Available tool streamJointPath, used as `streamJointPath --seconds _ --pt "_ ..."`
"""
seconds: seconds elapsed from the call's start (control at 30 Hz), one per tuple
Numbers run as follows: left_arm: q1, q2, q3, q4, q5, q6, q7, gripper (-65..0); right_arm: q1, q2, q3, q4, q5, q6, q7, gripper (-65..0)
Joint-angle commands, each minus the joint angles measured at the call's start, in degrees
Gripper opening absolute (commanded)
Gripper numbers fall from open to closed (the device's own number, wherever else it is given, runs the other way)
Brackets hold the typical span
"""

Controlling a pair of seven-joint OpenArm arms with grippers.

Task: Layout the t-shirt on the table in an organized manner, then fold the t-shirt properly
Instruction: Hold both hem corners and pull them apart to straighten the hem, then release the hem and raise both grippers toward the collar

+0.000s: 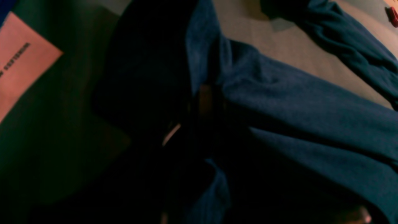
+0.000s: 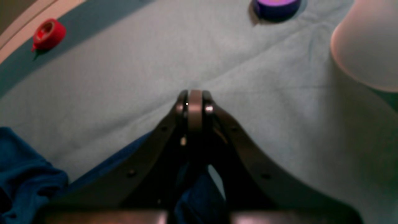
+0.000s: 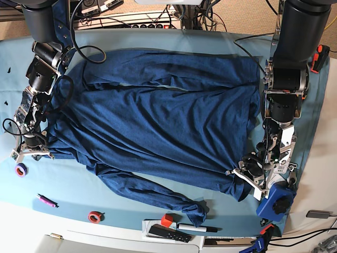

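The t-shirt [image 3: 158, 121] lay spread across the table [image 3: 126, 200], its long axis running side to side between the arms. The left gripper [image 3: 247, 174] was clamped on the hem corner, and the right gripper [image 3: 31, 150] pinched the opposite edge.

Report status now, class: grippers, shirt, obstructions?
Left gripper shut on t-shirt. Right gripper shut at shirt's edge. Shirt spread on table. Purple tape roll beside right gripper.
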Motion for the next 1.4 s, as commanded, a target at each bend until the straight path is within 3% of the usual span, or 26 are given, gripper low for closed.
streamJointPath --seconds 0.0,0.2,0.37,0.6,0.63,0.67,0.73,0.77,0.83,0.97,1.2,1.27,1.37 --pt "-2.82 -0.61 -0.15 1.03 -0.63 -0.26 -2.23 -65.0 2.29 1.36 0.07 0.98 -0.17 0.09 2.47 -65.0" --pt "-4.94 -0.61 -0.15 1.03 -0.61 -0.5 -2.27 -65.0 4.11 1.92 0.07 0.98 -2.71 -0.87 3.32 -65.0" --pt "-6.43 -0.61 -0.15 1.03 -0.59 -3.08 -3.87 -65.0 5.27 3.1 0.07 0.98 -2.71 -1.11 3.23 -65.0" --pt "-6.58 -0.59 -0.02 1.01 -0.57 -3.19 -4.81 -65.0 5.22 4.48 0.07 0.98 -4.11 -1.14 2.75 -65.0" --pt "-6.58 -0.59 0.11 1.01 -0.57 -3.21 -4.81 -62.5 5.22 4.44 0.07 0.98 -5.33 -1.14 2.14 -65.0" --pt "-6.58 -0.63 0.48 1.01 -0.55 -3.21 -4.81 -51.7 5.25 4.44 0.07 0.98 -6.36 -1.09 1.46 -65.0" --pt "-6.58 -0.61 1.29 1.01 -0.57 -3.13 -4.79 -30.8 5.25 4.46 0.07 0.98 -7.65 -0.17 0.5 -54.0" --pt "-6.58 -0.59 1.77 1.01 -0.59 -2.49 -4.7 -26.1 5.22 4.48 0.07 0.98 -8.0 0.48 -0.04 -47.4" --pt "-6.56 -0.66 2.64 1.01 -0.59 -0.83 -4.57 -25.5 5.25 4.48 0.07 0.98 -9.46 0.94 -0.68 -39.6" --pt "-6.58 -0.68 2.71 1.01 -0.59 -0.61 -4.55 -25.5 5.22 5.03 0.07 0.98 -10.67 0.76 -0.59 -39.2" --pt "-5.57 -3.41 2.69 1.03 -3.08 -9.11 -3.5 -25.5 5.03 8.2 0.22 1.01 -10.64 0.85 -2.43 -39.2" --pt "-4.68 -4.7 2.69 1.03 -5.99 -13.2 -3.45 -25.5 4.68 9.05 0.22 1.09 -10.62 0.87 -3.17 -39.2" --pt "-2.97 -6.36 2.54 1.31 -9.88 -22.45 -2.49 -26.7 4.33 10.01 0.22 1.09 -9.94 1.31 -5.77 -39.2"
